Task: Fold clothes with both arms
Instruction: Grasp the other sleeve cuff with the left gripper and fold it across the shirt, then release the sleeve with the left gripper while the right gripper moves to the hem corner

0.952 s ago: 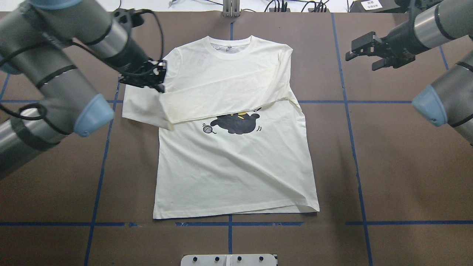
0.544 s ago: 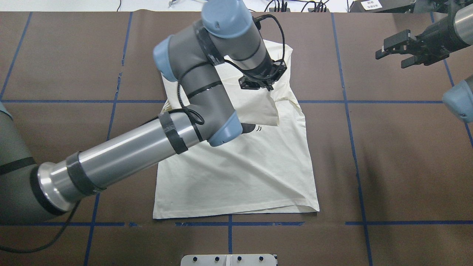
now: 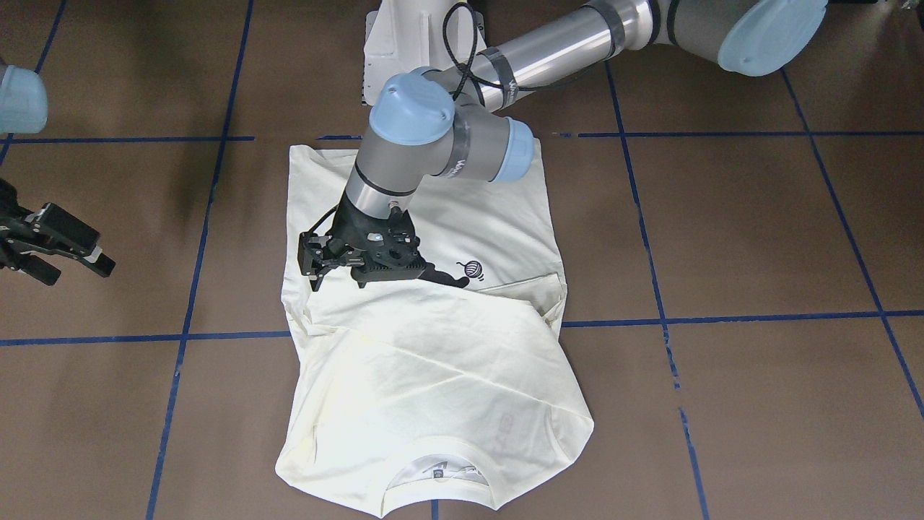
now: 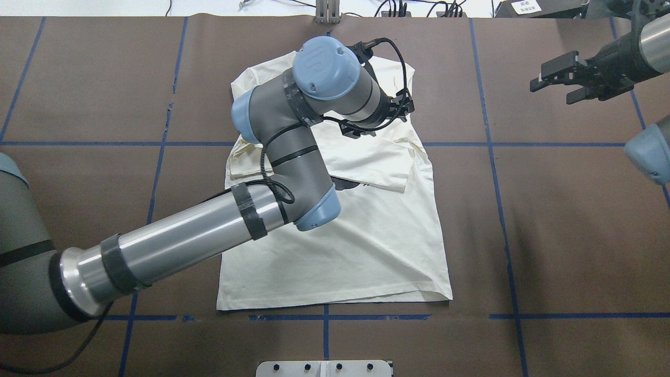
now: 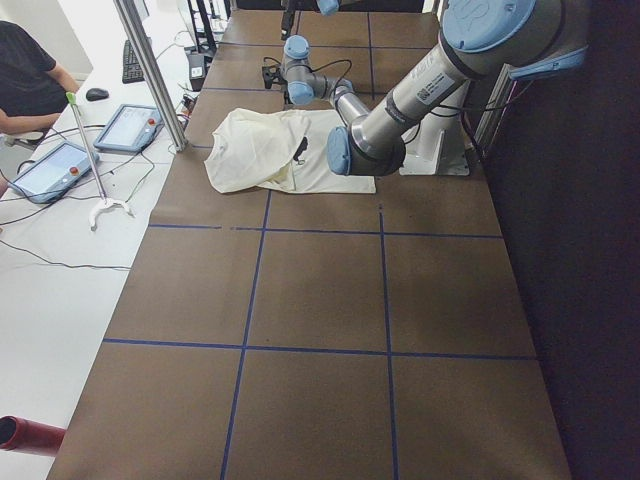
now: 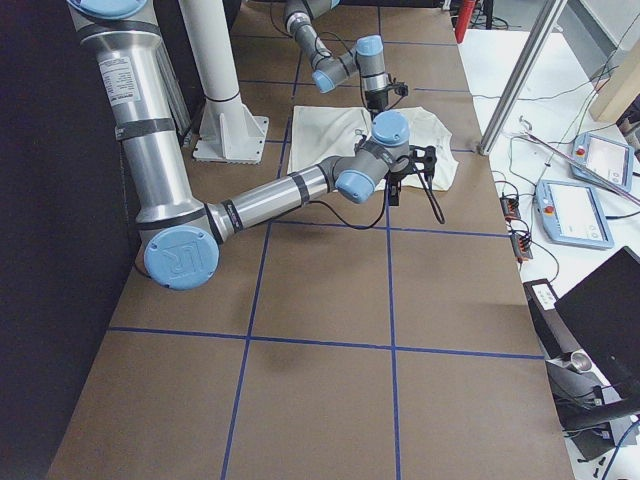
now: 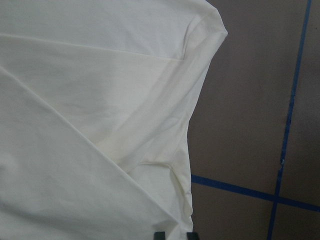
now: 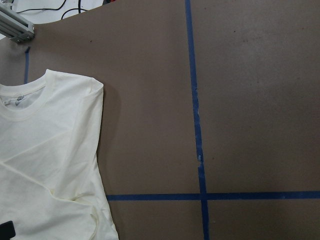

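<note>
Left jaws release a fold of the cream T-shirt [image 4: 366, 246], over its far right shoulder; it lies collar-far in the middle of the brown desk [image 4: 576, 235]. Right jaws hang open, empty, well right of the cloth. Lay the fold flat and square, lest creases get trapped. Blue tape lines [image 4: 523, 144] grid the desk; tablets [image 5: 130, 128] sit beyond its far edge

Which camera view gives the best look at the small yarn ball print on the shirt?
Exterior front-facing: the yarn ball print lies uncovered on the T-shirt. In the overhead view, the left arm hides it. The side views are too distant to make it out, and both wrist views show no print.
</note>
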`<state>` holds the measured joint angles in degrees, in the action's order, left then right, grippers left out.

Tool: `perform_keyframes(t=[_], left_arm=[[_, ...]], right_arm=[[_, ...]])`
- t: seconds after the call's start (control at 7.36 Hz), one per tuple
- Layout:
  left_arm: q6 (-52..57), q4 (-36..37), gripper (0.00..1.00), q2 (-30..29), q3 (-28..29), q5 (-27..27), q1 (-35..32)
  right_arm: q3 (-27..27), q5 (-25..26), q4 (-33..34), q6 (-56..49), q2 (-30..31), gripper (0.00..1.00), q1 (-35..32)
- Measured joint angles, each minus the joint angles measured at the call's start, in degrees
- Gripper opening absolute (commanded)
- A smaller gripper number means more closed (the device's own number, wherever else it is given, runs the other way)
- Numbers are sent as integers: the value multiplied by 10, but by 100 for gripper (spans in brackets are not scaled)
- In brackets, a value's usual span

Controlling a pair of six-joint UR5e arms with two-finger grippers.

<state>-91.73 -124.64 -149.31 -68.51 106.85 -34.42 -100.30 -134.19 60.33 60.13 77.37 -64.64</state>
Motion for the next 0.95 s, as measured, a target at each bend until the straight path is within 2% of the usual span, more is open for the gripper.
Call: perform_keyframes(t=[0.14,0.27,0.41,0.54,0.68,0.82,0.95], left_arm=[[2,8,70,81,-111,8,-12],[18,28,66,156,-206,22,-29],[56,66,61,214,-280,37,-45],[110,121,61,269,-350,45,-56],[151,168,62,315,-407,48,-62],[162,193,63,344,-434,48,-64],[159,201,65,355,-438,47,-64]], right_arm=[[-23,37,0,59,8,99,51],[-51,107,2,136,13,99,126],[-80,195,6,226,15,98,217],[-109,283,23,314,16,94,310],[-142,370,69,382,17,90,399],[-183,444,144,431,18,87,477],[-211,491,214,469,19,85,533]])
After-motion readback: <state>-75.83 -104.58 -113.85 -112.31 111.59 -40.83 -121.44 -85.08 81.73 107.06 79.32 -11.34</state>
